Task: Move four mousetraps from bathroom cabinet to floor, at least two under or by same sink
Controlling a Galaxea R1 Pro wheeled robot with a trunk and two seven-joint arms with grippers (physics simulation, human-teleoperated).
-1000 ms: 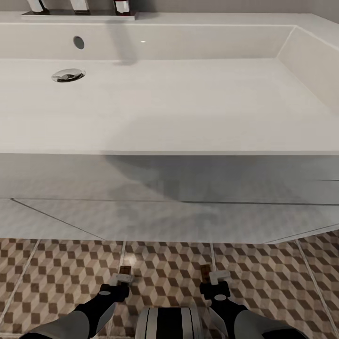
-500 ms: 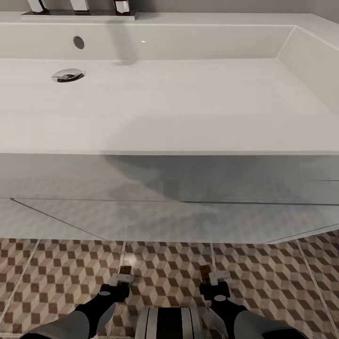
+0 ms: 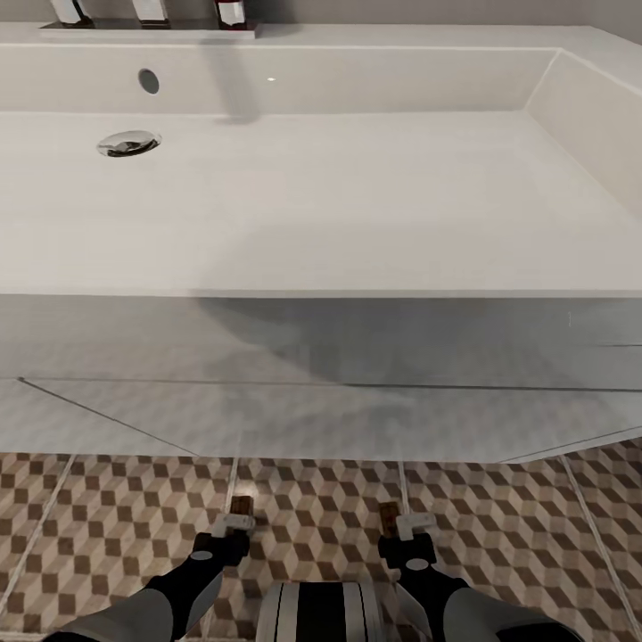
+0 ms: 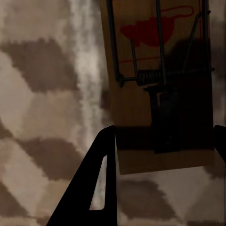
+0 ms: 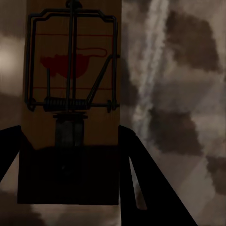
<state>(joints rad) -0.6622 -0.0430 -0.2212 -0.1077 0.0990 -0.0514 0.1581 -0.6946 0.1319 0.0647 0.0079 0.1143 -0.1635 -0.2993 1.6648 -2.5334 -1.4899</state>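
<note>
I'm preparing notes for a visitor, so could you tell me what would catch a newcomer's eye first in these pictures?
The wide white sink takes up the upper half of the head view, its drain near the left. Below it, over the cube-patterned bathroom floor, the left gripper and right gripper each hold a mousetrap. The wrist views show these close up: the left mousetrap and right mousetrap, tan boards with wire springs and a red mark.
</note>
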